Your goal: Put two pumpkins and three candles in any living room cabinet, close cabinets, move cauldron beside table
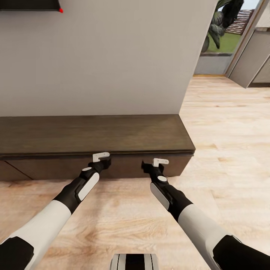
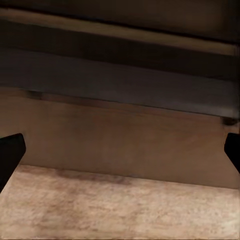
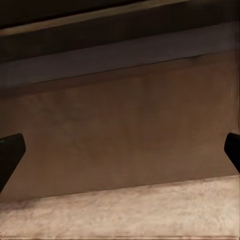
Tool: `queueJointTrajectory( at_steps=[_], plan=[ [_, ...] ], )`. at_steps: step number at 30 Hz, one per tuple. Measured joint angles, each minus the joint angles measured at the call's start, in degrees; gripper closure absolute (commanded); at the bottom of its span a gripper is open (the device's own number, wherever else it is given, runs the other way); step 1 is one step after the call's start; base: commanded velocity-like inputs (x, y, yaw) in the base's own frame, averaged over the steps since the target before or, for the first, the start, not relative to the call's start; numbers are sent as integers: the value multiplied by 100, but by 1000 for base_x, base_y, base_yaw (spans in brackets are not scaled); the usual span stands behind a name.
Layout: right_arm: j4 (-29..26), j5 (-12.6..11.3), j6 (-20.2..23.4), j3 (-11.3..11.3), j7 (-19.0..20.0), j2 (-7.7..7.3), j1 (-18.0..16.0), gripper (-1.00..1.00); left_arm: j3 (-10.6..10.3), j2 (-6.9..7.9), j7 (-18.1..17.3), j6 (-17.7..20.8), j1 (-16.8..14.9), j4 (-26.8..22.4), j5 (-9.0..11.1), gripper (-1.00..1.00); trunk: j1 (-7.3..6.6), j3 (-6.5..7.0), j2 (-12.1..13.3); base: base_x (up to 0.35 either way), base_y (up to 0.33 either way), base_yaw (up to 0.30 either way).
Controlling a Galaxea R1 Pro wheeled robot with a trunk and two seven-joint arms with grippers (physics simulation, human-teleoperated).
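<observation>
One cabinet (image 1: 93, 137), long, low and dark brown with flat handleless fronts, stands against the grey wall (image 1: 105, 56) on the pale wood floor (image 1: 225, 123). Two claws, left claw (image 1: 102, 160) and right claw (image 1: 152, 167), hang just before its front, both spread open and holding nothing.

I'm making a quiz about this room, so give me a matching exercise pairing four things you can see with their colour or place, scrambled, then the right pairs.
Things:
1. cabinet
2. floor
3. wall
4. plant

Descriptions:
A. pale wood planks
B. plain light grey
C. green, outside by the window
D. long, low, dark brown

Pairs: 1-D, 2-A, 3-B, 4-C
</observation>
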Motion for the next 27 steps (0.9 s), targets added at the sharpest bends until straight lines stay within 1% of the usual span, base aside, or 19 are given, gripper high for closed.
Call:
queueJointTrajectory(
  at_steps=[4,7,9,11,13,14,16,17,19,20,21,23,25,27],
  plan=[
    [1,-7,38,-1,1,-1,0,-100,-5,-8,-7,11,0,-1,4,-100,0,0,0,-232,0,0],
    [5,-40,99,3,0,0,0,-100,-8,-8,-4,73,0,-1,34,-100,-1,0,0,-93,0,0],
    [5,-65,322,-10,-4,0,-1,-100,-4,13,-2,219,0,-1,54,-100,-1,0,0,-25,0,0],
    [-4,-59,684,-20,-10,-2,-1,-100,9,26,-4,562,0,3,61,-100,-2,0,0,-10,0,0],
    [-10,-67,1072,-32,-25,-14,0,-100,43,40,-2,1048,0,5,87,-100,-2,0,0,-4,0,0],
    [-16,-73,1345,-40,-39,-25,0,-100,62,49,2,1429,0,5,138,-100,-2,0,0,-2,0,0],
    [-21,-83,1739,-56,-53,-35,0,-100,68,60,7,1932,0,11,272,-100,-2,0,0,-1,0,0],
    [-21,-86,1956,-88,-57,-36,-1,-100,71,66,5,2175,0,23,332,-100,-5,22,1,0,0,0],
    [-18,-89,2427,-249,-58,-37,-1,-100,73,94,1,2596,0,46,404,-100,-10,66,4,0,0,0],
    [-19,-85,2675,-386,-57,-40,-1,-100,74,115,0,2757,0,53,435,-100,-13,88,5,0,0,0],
    [-23,-82,3004,-605,-54,-43,-1,-100,74,145,2,2943,0,59,506,-100,-15,110,6,0,0,0],
    [-25,-83,3298,-808,-56,-45,-2,-100,73,170,9,3115,4,75,636,-100,-20,155,9,0,0,0],
    [-22,-84,3455,-893,-57,-47,-2,-100,75,185,15,3243,7,176,717,-100,-25,199,12,0,0,0],
    [-15,-85,3530,-926,-57,-45,1,-100,77,190,22,3305,12,409,743,-100,-31,243,14,0,0,0]
  ],
)
